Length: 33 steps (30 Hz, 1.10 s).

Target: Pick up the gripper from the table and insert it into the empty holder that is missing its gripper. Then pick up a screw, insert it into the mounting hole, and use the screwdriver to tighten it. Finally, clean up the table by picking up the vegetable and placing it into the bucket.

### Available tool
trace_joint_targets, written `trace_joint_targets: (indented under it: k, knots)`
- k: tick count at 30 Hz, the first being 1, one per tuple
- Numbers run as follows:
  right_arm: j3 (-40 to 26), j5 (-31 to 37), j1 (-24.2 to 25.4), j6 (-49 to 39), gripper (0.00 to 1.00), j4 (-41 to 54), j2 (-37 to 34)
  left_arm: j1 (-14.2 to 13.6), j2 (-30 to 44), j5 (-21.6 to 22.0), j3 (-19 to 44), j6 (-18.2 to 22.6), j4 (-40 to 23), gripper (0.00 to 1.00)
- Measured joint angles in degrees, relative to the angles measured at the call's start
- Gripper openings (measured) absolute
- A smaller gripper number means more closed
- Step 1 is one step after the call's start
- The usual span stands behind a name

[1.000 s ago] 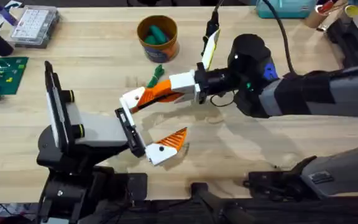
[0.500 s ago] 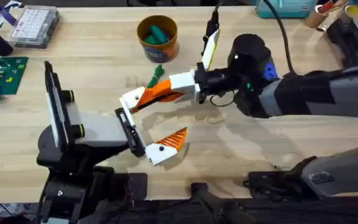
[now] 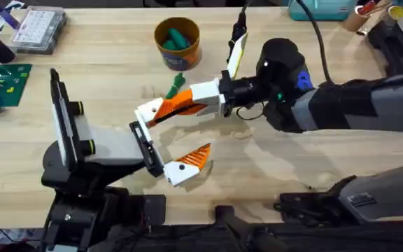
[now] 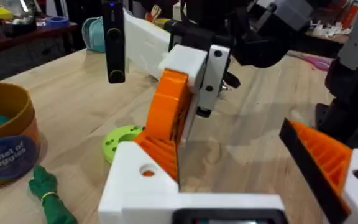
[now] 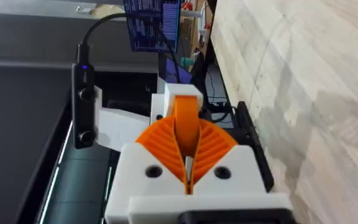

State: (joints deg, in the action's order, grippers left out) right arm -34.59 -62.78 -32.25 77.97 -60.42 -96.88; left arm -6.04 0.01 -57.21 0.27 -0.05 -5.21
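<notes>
While the right gripper (image 3: 180,103) reaches toward the bench's middle, its fingers are closed on the orange ribbed wedge-shaped finger with a white plastic base (image 3: 149,112), holding it at the black clamp holder (image 3: 145,145) on the light grey boxy body (image 3: 107,145), which stands near the front edge. A second identical orange finger (image 3: 187,163) is mounted on that holder. The left gripper is open. The small dark green knobbly vegetable (image 3: 173,87) lies on the wooden bench (image 3: 103,70), just in front of the yellow-orange bucket with a blue band (image 3: 177,43) near the rear edge.
</notes>
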Motion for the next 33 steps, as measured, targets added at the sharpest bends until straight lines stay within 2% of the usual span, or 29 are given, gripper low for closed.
trace_joint_targets:
  k: [18,19,21,22,23,24,26,33]
  knots:
    - [0.00,0.46,-0.15,0.00,0.028,0.04,0.00,0.09,0.00,0.07,0.02,-0.02,0.00,0.987]
    - [0.00,0.50,-0.15,0.00,0.081,0.11,0.00,0.09,0.00,0.07,0.02,-0.02,0.02,0.987]
    - [0.00,1.91,-0.21,-0.06,0.267,0.69,0.00,0.07,0.00,-0.41,0.04,0.14,0.01,0.987]
    - [-0.02,3.99,-0.20,-0.02,0.716,0.87,0.00,-0.31,0.00,-1.68,0.06,0.41,-0.20,0.986]
    - [-0.02,4.52,-0.20,-0.02,0.869,0.87,0.00,-0.31,0.00,-1.81,0.04,0.48,-0.20,0.986]
    - [-0.02,4.76,-0.20,-0.15,0.956,0.87,0.00,-0.31,0.00,-1.95,0.06,0.50,-0.22,0.986]
    - [-0.02,5.16,-0.20,-0.17,0.992,0.87,0.00,-0.31,0.00,-2.14,0.06,0.52,-0.24,0.986]
    - [-0.02,6.01,-0.20,-0.17,0.995,0.87,0.00,-0.31,0.00,-2.19,0.06,0.70,-0.24,0.986]
